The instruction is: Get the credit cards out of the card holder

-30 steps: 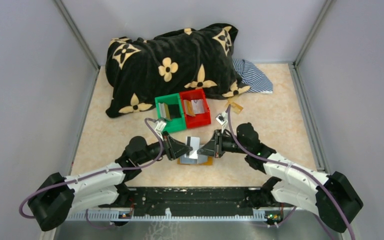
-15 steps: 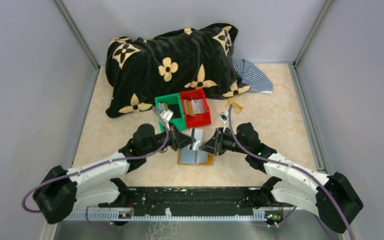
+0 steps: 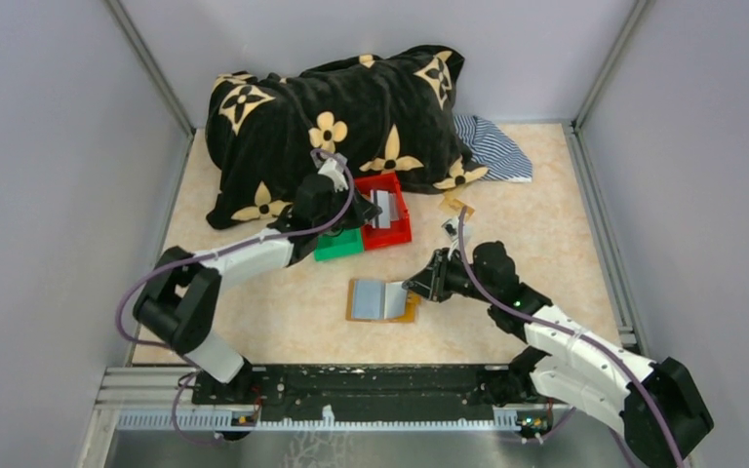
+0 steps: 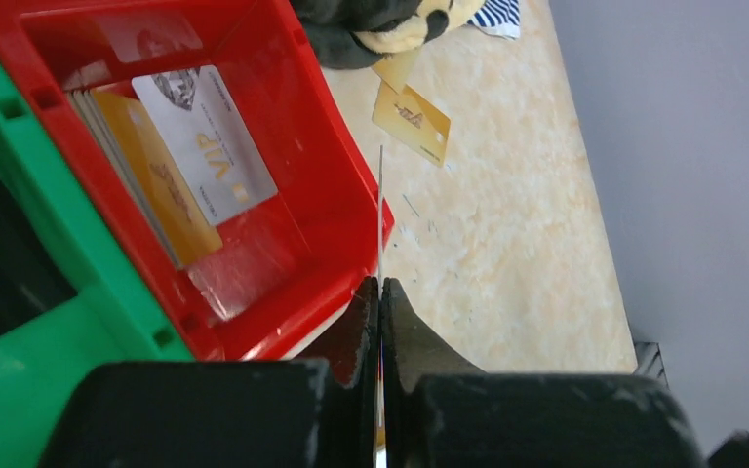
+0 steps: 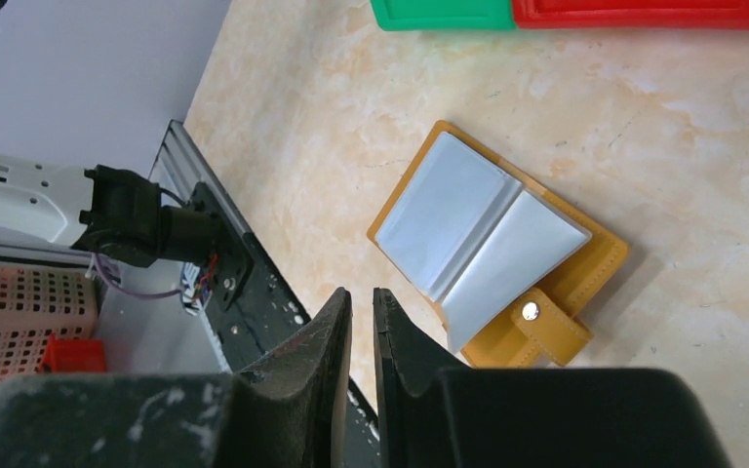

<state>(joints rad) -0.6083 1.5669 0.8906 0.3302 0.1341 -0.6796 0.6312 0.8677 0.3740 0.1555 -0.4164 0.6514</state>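
Left end effector (image 4: 380, 292) pinches a thin silvery card (image 4: 380, 210) edge-on above the glossy red bin (image 4: 327, 180), w/ gold and grey cards (image 4: 200, 146) inside. Right end effector (image 5: 362, 322) nearly closed, empty. Tan leather card holder (image 3: 382, 300) lies open on marbled counter (image 3: 507, 214), grey pockets up.

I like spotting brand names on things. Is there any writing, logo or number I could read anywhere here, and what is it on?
"VIP": on the silvery card lying in the red bin.
Gold card on the table: a dark mark, too blurred to read.
Gold card in the red bin: a mark, unreadable.
Card holder: no writing visible.
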